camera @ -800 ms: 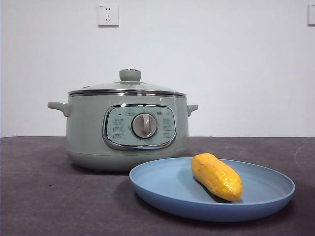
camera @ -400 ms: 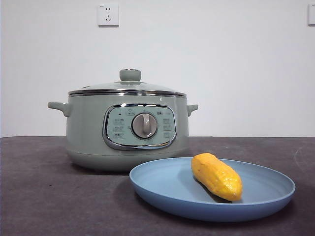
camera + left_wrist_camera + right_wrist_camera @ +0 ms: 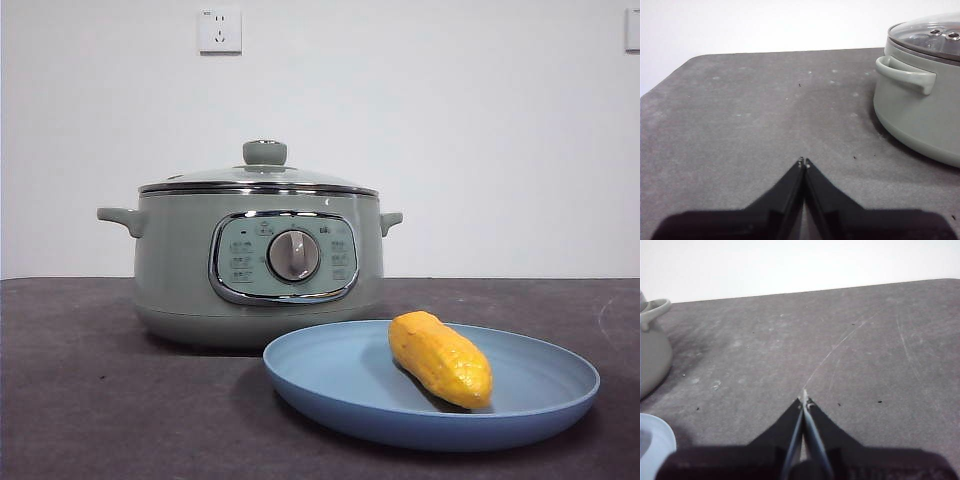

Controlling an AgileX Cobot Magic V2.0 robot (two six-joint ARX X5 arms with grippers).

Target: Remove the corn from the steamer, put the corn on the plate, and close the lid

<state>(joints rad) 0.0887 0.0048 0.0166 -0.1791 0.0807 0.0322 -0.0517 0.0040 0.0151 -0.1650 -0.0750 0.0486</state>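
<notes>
Fingers of the left gripper (image 3: 803, 162) are pressed together, empty, over bare dark grey bench (image 3: 755, 115) beside the round sage-green steamer (image 3: 258, 265). Right gripper (image 3: 804, 401) fingers likewise meet, holding nothing, with the steamer's handle and the plate's edge at the margin of its view. Stubby yellow-orange corn (image 3: 440, 358) lies inside the shallow light-blue plate (image 3: 330, 385), just in front of the steamer. Domed glass lid (image 3: 262, 177) with green knob sits level on the pot. Task appears complete. Residual risk: any arm sweep near the bench's front edge could knock the plate and roll the corn off.
</notes>
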